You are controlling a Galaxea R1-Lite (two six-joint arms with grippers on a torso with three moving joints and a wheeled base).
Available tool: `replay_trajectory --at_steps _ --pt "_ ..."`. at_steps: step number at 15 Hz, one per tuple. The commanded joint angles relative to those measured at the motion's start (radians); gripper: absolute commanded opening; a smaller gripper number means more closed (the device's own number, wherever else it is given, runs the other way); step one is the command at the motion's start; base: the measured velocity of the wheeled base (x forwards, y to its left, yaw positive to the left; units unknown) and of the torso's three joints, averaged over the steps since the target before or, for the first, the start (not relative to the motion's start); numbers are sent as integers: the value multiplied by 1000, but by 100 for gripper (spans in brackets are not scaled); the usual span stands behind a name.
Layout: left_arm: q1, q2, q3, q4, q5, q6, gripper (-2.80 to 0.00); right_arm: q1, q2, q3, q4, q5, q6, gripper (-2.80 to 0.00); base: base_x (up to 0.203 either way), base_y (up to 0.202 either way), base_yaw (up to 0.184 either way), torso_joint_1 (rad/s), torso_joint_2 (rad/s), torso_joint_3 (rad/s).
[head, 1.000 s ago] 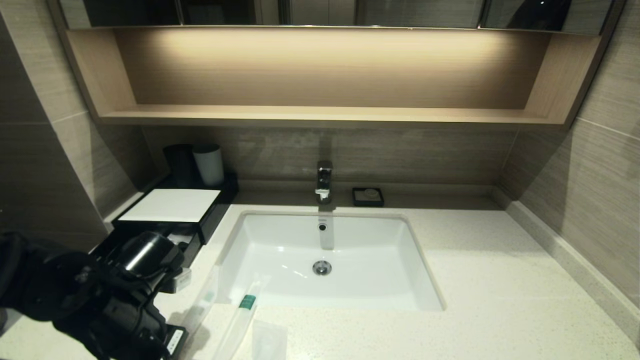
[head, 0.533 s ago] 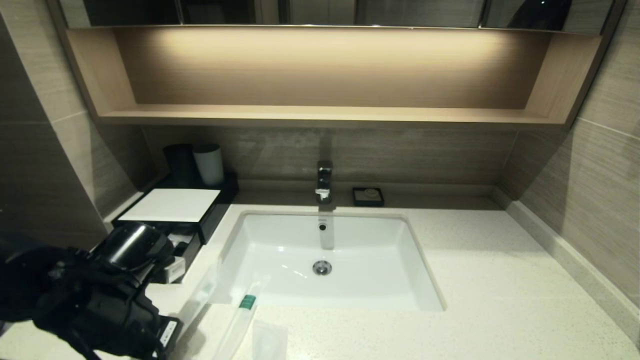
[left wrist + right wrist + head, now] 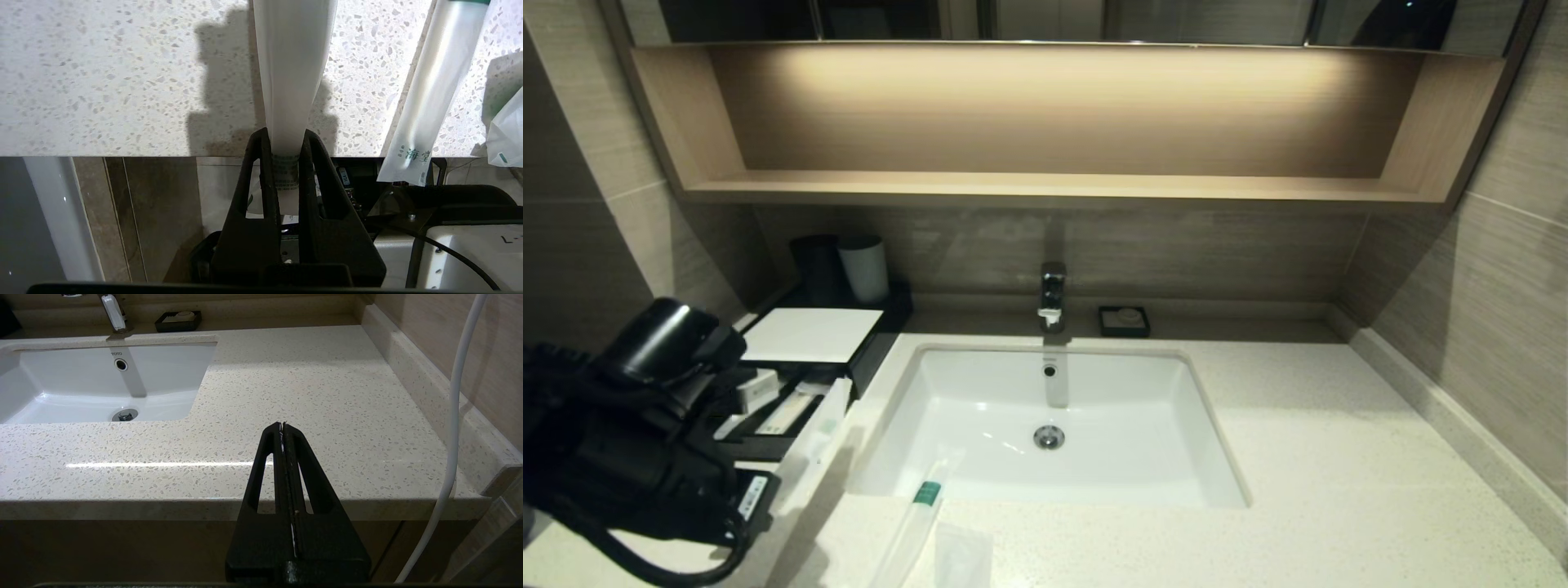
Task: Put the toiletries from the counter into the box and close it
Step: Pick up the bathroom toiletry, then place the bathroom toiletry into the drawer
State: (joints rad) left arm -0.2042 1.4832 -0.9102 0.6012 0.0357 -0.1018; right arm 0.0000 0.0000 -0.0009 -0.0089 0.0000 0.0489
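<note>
Head view: box (image 3: 805, 336) drawer (image 3: 768, 412) holds sachets (image 3: 786, 414).

Item count:
- Long clear sachets: 2, one (image 3: 818, 445) lifted off counter (image 3: 1298, 457), one green-tipped (image 3: 913, 523) on counter.
- Small crinkly packet (image 3: 962, 555): 1.
- Box (image 3: 805, 347): 1; drawer contents uncountable.
- Cups: 2, black (image 3: 814, 268) and white (image 3: 864, 268).
- Basin (image 3: 1143, 408): 1.
- Tap (image 3: 1052, 296): 1.
- Square dish (image 3: 1124, 321): 1.
- Shelf (image 3: 1054, 188): 1.
- Grippers: 2, left (image 3: 285, 139), right (image 3: 282, 428).
</note>
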Motion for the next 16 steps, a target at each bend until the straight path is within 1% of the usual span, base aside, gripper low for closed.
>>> replay_trajectory --at_steps 1,4,5,8,11,13,16 --pt "55 -3 -85 71 4 0 -280 0 2 0 0 0 0 -280 0 0 0 0 0 0" --pt "131 31 -191 183 7 2 -280 0 2 1 0 0 0 -280 0 0 0 0 0 0" --pt "155 47 -214 201 19 2 -280 0 2 1 0 0 0 -280 0 0 0 0 0 0" --pt "194 73 -250 207 58 8 -280 0 2 0 0 0 0 -280 0 0 0 0 0 0" --pt "209 121 -301 254 58 22 -280 0 2 -1 0 0 0 -280 0 0 0 0 0 0" --pt "233 158 -342 261 58 22 -280 0 2 -1 0 0 0 -280 0 0 0 0 0 0" --pt "270 225 -438 287 58 28 -280 0 2 -1 0 0 0 -280 0 0 0 0 0 0"
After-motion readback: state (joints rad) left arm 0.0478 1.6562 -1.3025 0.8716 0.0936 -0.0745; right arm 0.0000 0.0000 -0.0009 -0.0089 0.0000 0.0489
